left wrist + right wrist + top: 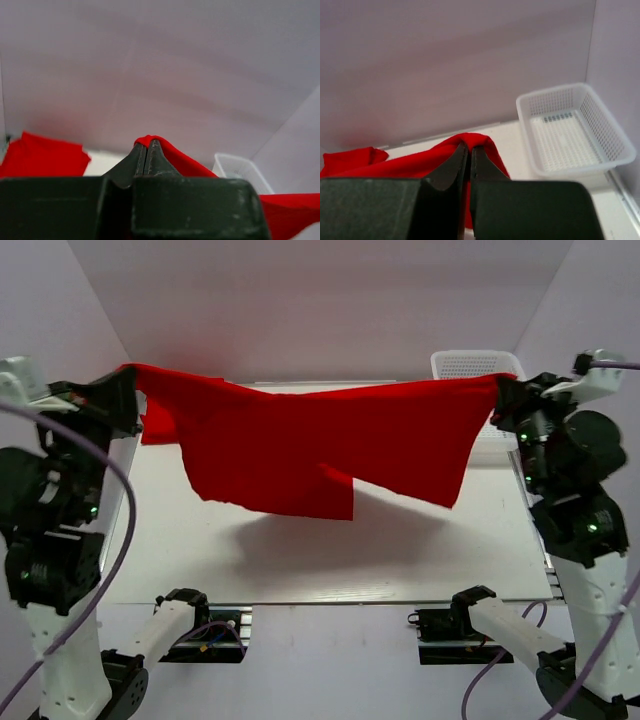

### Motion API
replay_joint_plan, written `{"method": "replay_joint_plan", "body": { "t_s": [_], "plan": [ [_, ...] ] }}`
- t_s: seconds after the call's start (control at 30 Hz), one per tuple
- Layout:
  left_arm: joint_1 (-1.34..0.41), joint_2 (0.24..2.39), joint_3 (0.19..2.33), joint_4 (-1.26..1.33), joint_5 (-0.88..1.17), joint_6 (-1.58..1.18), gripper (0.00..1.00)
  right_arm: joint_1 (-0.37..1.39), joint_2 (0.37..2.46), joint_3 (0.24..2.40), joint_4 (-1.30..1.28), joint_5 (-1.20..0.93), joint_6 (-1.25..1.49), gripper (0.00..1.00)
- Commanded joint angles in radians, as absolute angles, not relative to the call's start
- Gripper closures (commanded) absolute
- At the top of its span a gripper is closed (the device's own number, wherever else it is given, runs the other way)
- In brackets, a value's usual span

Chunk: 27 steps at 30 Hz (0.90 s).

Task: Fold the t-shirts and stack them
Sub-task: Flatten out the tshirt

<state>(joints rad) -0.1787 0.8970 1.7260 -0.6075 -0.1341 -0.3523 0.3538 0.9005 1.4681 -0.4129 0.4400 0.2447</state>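
Up over the middle of the table [420, 565], red t-shirt [300, 455] hanging stretched out, left gripper [128, 380] pinched tight on one end, right gripper [502, 388] clamped on the other, white basket [470, 364] at the far right corner

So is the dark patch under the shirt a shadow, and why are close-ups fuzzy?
Top view: yes, the t-shirt casts a soft shadow on the table. Left wrist view: left pincer blurs near the lens. Right wrist view: right pincer too; basket sharp.
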Motion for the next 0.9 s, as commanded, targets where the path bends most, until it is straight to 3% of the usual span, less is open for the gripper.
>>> {"method": "replay_joint_plan", "body": {
  "t_s": [0.0, 0.43, 0.67, 0.87],
  "plan": [
    [-0.179, 0.89, 1.844, -0.604, -0.111, -0.24, 1.0, 0.351, 0.871, 1.606, -0.457, 0.419, 0.15, 1.0],
    [-0.179, 0.963, 2.305, -0.606, 0.025, -0.138, 1.0, 0.348, 0.746, 1.83, -0.554, 0.284, 0.077, 1.0],
    [-0.169, 0.988, 2.292, -0.549, 0.02, -0.138, 1.0, 0.351, 0.752, 1.816, -0.525, 0.325, 0.066, 1.0],
    [-0.178, 1.054, 2.079, -0.534, 0.002, -0.138, 1.0, 0.354, 0.808, 1.628, -0.454, 0.429, 0.1, 1.0]
  ]
}}
